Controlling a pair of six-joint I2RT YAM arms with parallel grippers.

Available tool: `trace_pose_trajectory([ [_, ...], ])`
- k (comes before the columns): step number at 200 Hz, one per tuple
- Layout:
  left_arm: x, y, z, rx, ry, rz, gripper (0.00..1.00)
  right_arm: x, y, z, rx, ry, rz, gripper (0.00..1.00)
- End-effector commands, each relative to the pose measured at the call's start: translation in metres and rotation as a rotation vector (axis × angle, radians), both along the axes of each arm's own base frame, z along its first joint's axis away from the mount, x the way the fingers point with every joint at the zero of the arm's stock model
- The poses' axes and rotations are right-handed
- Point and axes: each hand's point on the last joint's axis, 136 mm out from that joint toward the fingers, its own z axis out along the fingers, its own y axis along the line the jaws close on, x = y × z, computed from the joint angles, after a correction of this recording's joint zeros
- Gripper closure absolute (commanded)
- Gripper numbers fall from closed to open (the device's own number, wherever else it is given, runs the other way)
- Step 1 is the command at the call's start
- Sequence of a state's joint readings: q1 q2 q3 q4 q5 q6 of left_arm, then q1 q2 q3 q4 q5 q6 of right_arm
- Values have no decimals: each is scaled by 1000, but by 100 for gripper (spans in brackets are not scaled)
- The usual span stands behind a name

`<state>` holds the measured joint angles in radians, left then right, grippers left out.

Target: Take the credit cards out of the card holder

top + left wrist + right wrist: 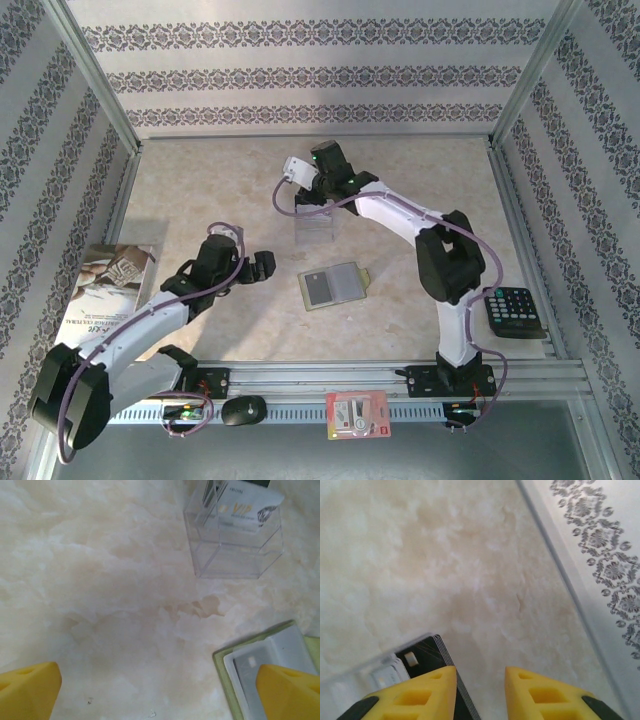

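Nearest to me, in the lower left of the top view, the left gripper [262, 264] has its jaws fully apart and holds nothing. In its wrist view one yellow fingertip [287, 690] is over the corner of the card holder [222, 672], at the lower right of that frame; I cannot tell if it touches. The card holder lies open and flat on the table [200, 190], in the middle of the top view. At least one silver-grey credit card [247, 667] sits in its pocket.

Further away, above centre in the top view, the right gripper [480, 677] hangs over a clear box [316, 228]. Its jaws are partly apart, with bare table between them and nothing pinched. A black card [427, 652] stands in the box at the lower left of the right wrist view, just beside one fingertip.

I judge that the step in hand is leaving this card in the box. To do it well, I would first widen the jaws until the finger is free of the card. Then I would lift straight up, because a sideways move may drag the card out or tip the light box. For the next card, the left finger should press on the green edge only, not on the card. Then the card can slide out by its exposed end.
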<state>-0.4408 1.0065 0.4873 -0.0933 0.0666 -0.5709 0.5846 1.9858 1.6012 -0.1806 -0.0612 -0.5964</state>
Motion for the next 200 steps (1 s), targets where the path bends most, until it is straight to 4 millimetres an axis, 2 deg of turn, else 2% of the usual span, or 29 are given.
trace_pose_trajectory([
  [1, 9, 6, 16, -85, -91, 70, 0, -17, 0, 60, 350, 108, -147, 65],
  [20, 9, 9, 21, -120, -115, 88, 0, -41, -9, 52, 467, 258, -264, 63],
  [48, 6, 13, 25, -147, -134, 105, 0, -91, -32, 8, 496, 465, -445, 62],
  [66, 3, 12, 25, -181, -137, 104, 0, -134, -41, -25, 413, 562, -475, 61],
  [90, 0, 9, 19, -230, -92, 97, 0, -192, -41, -69, 232, 668, -438, 61],
  [109, -1, 11, 12, -245, -69, 109, 0, -221, -40, -95, 114, 685, -413, 62],
  [129, -4, 14, 5, -231, -55, 112, 0, -237, -32, -110, 24, 663, -376, 62],
  [145, -6, 15, 0, -220, -41, 117, 2, -242, -28, -118, -48, 618, -357, 63],
  [171, -9, 17, -5, -210, -20, 121, 4, -244, -21, -123, -101, 567, -328, 64],
  [200, -11, 16, -8, -205, -7, 112, 5, -245, -16, -133, -115, 587, -318, 66],
])
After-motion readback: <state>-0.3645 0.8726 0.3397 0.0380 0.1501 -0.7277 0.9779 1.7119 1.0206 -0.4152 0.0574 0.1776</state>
